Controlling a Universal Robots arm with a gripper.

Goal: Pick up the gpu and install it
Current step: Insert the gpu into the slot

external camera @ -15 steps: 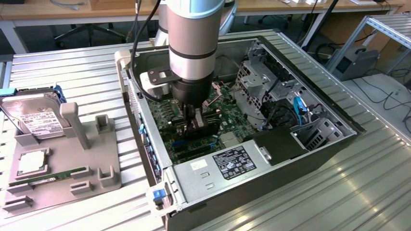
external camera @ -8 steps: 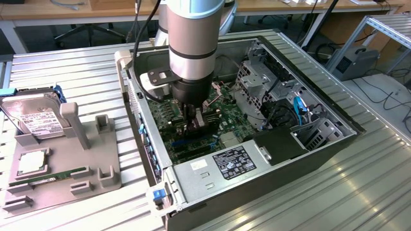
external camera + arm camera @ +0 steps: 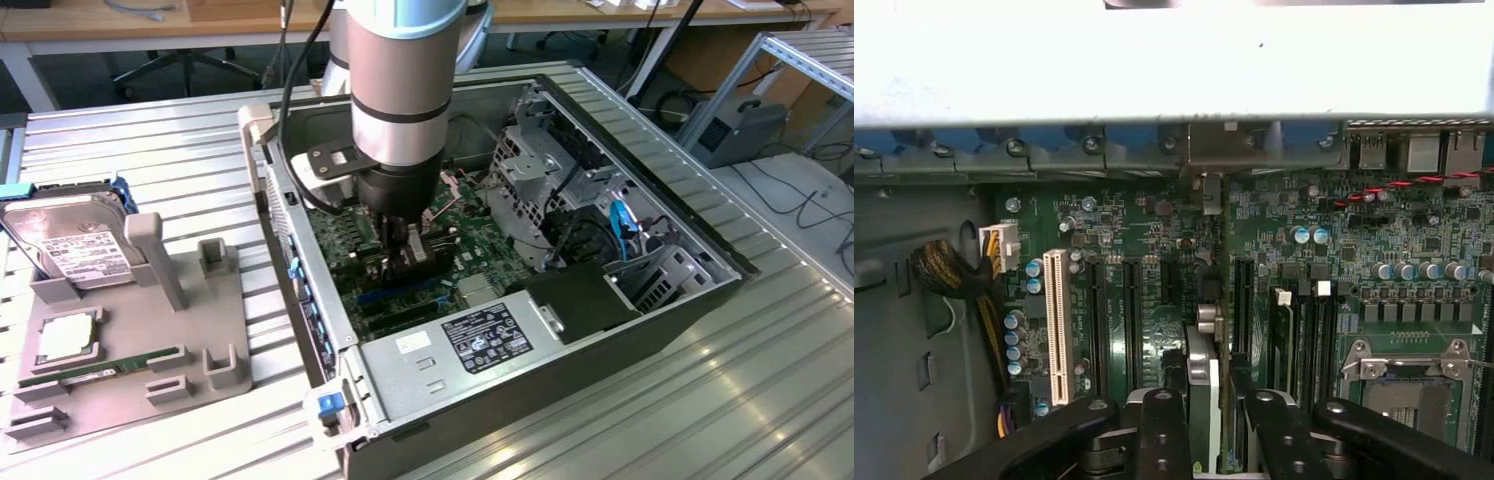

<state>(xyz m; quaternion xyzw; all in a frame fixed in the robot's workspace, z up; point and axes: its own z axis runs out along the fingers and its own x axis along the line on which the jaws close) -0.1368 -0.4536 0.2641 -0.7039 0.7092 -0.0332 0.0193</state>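
Gpu point(image 3: 1202, 365), clamped edge-on in the gripper point(image 3: 1214, 425), hangs inside the open computer case point(image 3: 694, 300), close over the motherboard point(image 3: 1144, 300) slots. Installing is in hand; seating likely needs exact alignment with one slot.

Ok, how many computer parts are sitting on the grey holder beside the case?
3 on the grey holder: a hard drive at its far end, a square processor chip in the middle, a green memory stick nearest the camera. None seem hidden.
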